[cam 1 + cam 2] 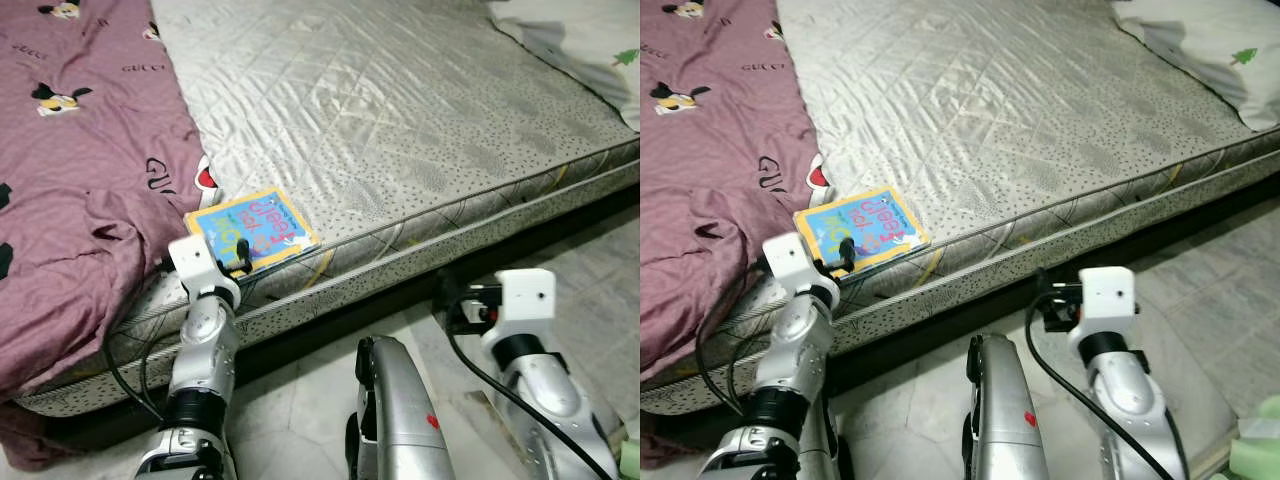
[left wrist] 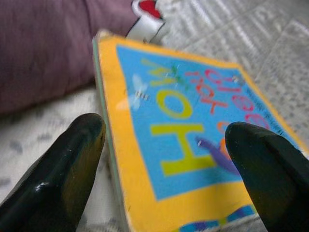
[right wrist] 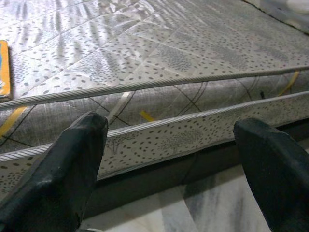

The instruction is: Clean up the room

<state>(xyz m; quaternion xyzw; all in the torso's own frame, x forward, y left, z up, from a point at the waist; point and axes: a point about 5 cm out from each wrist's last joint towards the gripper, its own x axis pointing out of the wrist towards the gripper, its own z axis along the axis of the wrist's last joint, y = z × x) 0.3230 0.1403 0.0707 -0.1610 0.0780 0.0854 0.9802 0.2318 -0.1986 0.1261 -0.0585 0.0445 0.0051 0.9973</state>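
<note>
- We see a thin children's book (image 1: 252,229) with a yellow border and a blue cover lying flat on the grey quilted mattress (image 1: 400,130), close to the mattress's near edge.
- The book's far corner sits just beside the purple printed sheet (image 1: 80,180) that covers the left part of the bed (a small red-and-white patch of the print shows right at that corner).
- Our left gripper (image 1: 241,258) is at the near edge of the book, with its silver arm rising from the floor side of the mattress.
- In the left wrist view the two black fingers (image 2: 63,169) stand spread apart, one to each side of the book's near corner, and we cannot tell whether either pad touches the cover.
- The cover's big yellow letters (image 2: 176,140) read clearly between those fingers; the red lettering beyond is blurred.
- Our right gripper (image 3: 169,174) hangs low before the side of the mattress, above the pale marble floor (image 1: 600,260), well apart from the book.
- Its fingers (image 3: 63,169) are also wide apart, with nothing between them.
- A white pillow (image 1: 590,45) with a small green tree print lies at the far right corner of the bed.
</note>
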